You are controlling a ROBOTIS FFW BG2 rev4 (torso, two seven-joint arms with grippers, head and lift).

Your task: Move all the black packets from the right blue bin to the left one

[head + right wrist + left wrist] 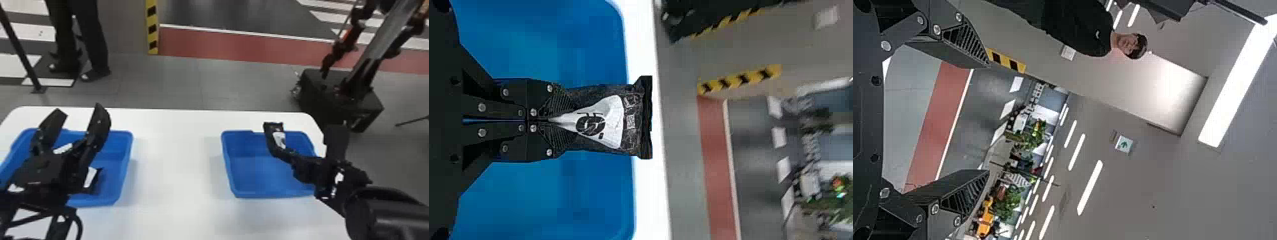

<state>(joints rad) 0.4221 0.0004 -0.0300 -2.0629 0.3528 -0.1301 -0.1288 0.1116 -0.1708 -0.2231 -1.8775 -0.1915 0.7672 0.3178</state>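
Partly hidden between the clamped jaws of my right gripper (291, 155), one black packet (279, 139) hung over the right blue bin (258, 178). My left gripper (81, 113), jaws apart, blocked much of the left blue bin (112, 159), half obscuring another packet (90, 177).

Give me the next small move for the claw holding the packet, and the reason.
I'd probably ease the right claw toward the left blue bin, keeping it raised. Its fingers are closed on a black packet, which hangs over the right blue bin, and the task wants it in the left one.
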